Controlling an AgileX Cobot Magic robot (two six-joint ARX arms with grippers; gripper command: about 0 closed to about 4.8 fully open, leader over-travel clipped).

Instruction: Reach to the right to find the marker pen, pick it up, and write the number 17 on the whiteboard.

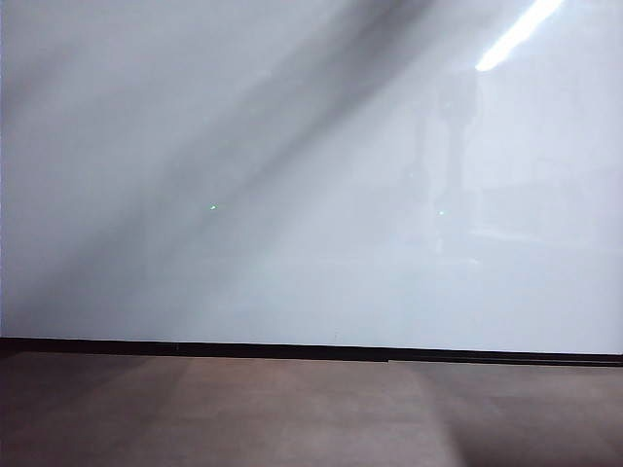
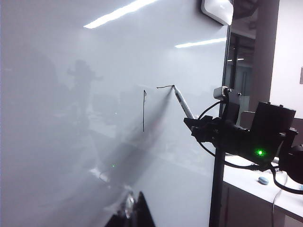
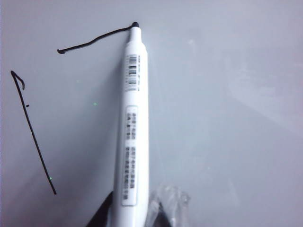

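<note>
The whiteboard (image 1: 292,175) fills the exterior view, with neither gripper in sight there. My right gripper (image 3: 135,213) is shut on the white marker pen (image 3: 133,123), whose black tip (image 3: 135,24) touches the board at the end of a wavy horizontal stroke (image 3: 90,43). Beside that stroke stands a drawn "1" (image 3: 33,132). In the left wrist view the pen (image 2: 183,103) slants up from the right gripper (image 2: 196,124) to the stroke (image 2: 164,87), beside the "1" (image 2: 144,111). The left gripper (image 2: 135,215) hangs near the board with its dark tips together, holding nothing.
A thin black strip (image 1: 292,348) edges the board's bottom above a brown-grey matte surface (image 1: 292,413). Past the board's dark side frame (image 2: 218,189) stand a white desk (image 2: 246,182) with a small blue object (image 2: 263,180) and a white device (image 2: 218,9) overhead.
</note>
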